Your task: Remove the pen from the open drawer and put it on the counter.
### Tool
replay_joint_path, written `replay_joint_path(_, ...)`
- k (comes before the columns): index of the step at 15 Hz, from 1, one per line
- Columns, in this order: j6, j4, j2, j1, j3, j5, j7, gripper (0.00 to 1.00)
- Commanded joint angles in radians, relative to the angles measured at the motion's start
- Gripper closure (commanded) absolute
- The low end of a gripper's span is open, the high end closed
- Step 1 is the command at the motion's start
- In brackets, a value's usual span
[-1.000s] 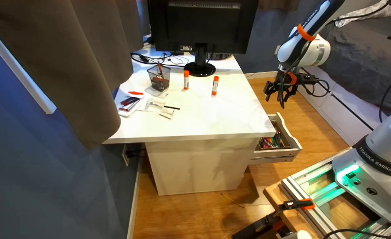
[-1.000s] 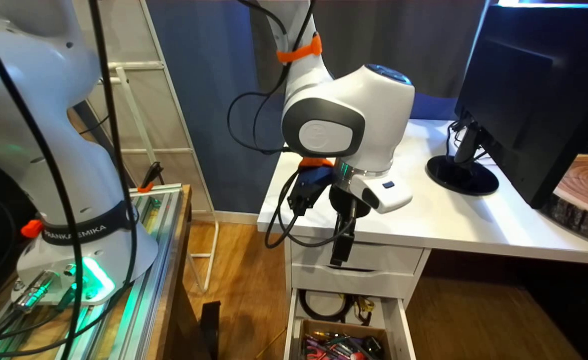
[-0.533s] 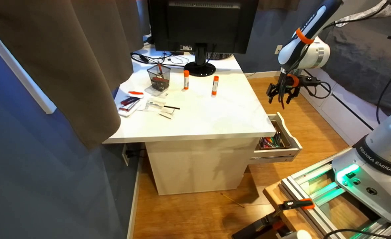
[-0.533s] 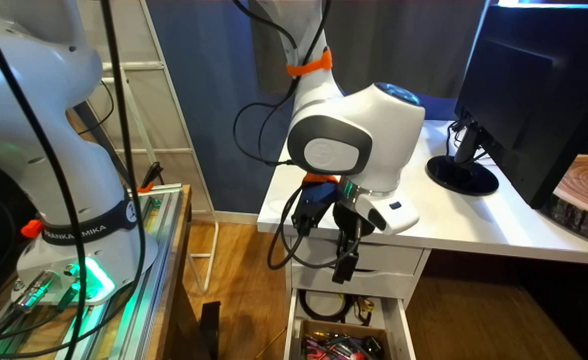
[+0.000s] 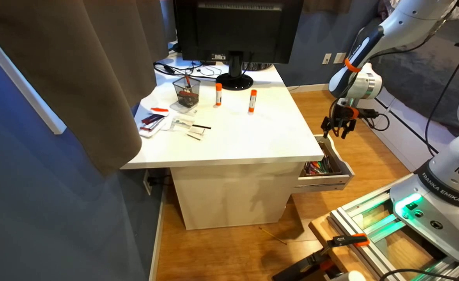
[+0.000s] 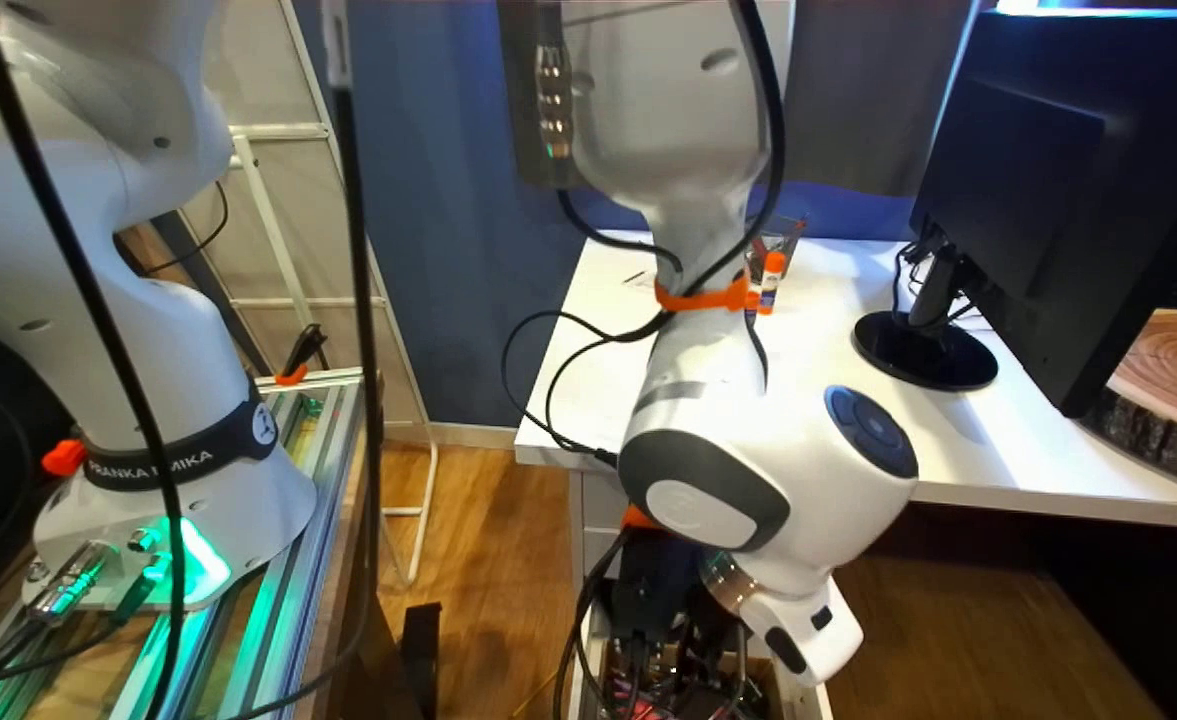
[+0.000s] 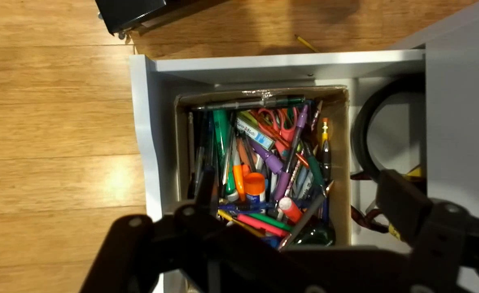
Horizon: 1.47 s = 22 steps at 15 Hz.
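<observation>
The white drawer (image 5: 321,184) stands open beneath the white counter (image 5: 264,136). In the wrist view the drawer (image 7: 288,62) holds a cardboard box (image 7: 341,211) crowded with pens, markers and scissors. A clear and green pen (image 7: 247,105) lies along the box's far edge. A purple pen (image 7: 297,146) lies slanted near the middle. Which pen is meant cannot be told. My gripper (image 7: 302,191) is open and empty above the box, with its fingers wide apart. It hovers over the drawer in both exterior views (image 5: 335,135). The arm partly hides the box in an exterior view (image 6: 778,690).
On the counter are two orange-capped glue sticks (image 5: 252,100), a mesh pen cup (image 5: 187,91), papers (image 5: 182,124) and a monitor (image 5: 237,31). A black cable coil (image 7: 363,130) lies at the drawer's back. A pencil (image 5: 273,235) lies on the floor.
My arm has reached out and lowered, bringing the open gripper down over the drawer. The drawer and the things on the counter have not moved.
</observation>
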Motion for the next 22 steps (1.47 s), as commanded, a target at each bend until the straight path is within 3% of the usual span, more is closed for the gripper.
replay_joint_path(1, -0.108, 0.200, 0.184, -0.049, 0.049, 0.042, -0.044, 0.00)
replay_joint_path(9, -0.251, 0.524, 0.474, -0.047, 0.053, 0.113, 0.039, 0.00)
replay_joint_path(10, -0.199, 0.424, 0.397, -0.026, 0.038, 0.092, 0.014, 0.00)
replay_joint_path(17, -0.203, 0.446, 0.415, -0.024, 0.035, 0.092, 0.015, 0.00)
replay_joint_path(22, -0.227, 0.573, 0.530, -0.027, 0.035, 0.097, 0.029, 0.00)
